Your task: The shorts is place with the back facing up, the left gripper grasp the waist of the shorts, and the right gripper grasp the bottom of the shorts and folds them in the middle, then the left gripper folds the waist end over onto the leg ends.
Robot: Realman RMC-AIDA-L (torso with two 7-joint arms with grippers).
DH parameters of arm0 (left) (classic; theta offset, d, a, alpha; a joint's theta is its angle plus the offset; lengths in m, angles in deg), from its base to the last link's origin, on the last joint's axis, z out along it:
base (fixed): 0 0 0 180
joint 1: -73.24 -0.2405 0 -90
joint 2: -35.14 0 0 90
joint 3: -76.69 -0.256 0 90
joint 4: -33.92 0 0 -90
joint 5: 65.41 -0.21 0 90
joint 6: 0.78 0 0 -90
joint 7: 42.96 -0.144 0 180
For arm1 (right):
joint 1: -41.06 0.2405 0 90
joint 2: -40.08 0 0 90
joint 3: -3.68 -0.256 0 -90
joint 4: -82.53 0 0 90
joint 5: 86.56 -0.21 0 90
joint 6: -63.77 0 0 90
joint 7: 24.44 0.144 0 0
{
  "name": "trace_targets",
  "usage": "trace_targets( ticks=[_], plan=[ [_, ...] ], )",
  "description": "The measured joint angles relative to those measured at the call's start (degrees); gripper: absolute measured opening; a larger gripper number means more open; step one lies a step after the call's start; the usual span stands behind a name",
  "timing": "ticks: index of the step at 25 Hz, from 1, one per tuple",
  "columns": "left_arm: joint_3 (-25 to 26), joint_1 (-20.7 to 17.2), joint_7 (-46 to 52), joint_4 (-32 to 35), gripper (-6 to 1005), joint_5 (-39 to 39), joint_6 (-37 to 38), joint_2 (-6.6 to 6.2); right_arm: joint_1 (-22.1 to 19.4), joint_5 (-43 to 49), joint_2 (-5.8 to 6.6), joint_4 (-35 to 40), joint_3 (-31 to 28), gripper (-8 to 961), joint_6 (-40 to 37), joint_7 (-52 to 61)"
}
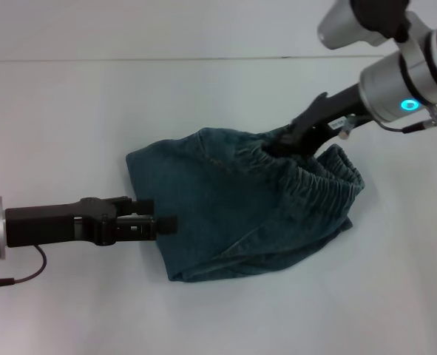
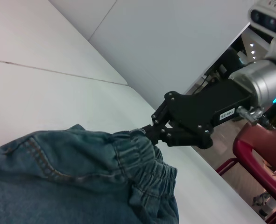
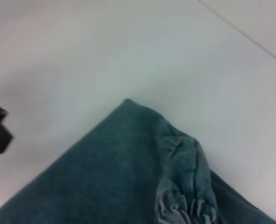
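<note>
Shorts (image 1: 248, 214) folded, right gripper (image 1: 277, 144) clamping waist (image 1: 329, 174), left gripper (image 1: 163, 224) at edge

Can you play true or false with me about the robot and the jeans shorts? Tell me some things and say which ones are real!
1. The shorts lie on a white table. True.
2. The right gripper pinches the shorts at the crinkly waist. True.
3. The left gripper floats far from the shorts. False: it hovers over the shorts' edge.
4. The shorts are spread out flat. False: they lie bunched and folded over.
5. The right arm's light glows red. False: it glows blue.
</note>
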Motion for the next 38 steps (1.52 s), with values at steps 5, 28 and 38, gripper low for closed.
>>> trace_targets(
  ticks=[5,28,38],
  plan=[
    [0.01,0.02,0.00,0.00,947,0.00,-0.03,0.00,-2.71,0.21,0.10,-0.17,-0.65,26,4.04,1.49],
    [1.92,-0.77,0.05,0.37,947,0.01,0.77,-0.26,-15.39,-18.45,3.04,4.80,-30.04,674,-24.04,-13.17],
    [2.56,-1.29,0.09,1.84,947,0.00,1.76,-0.80,-26.38,-22.21,3.09,-6.79,-34.35,693,-28.03,-29.40]
  ],
)
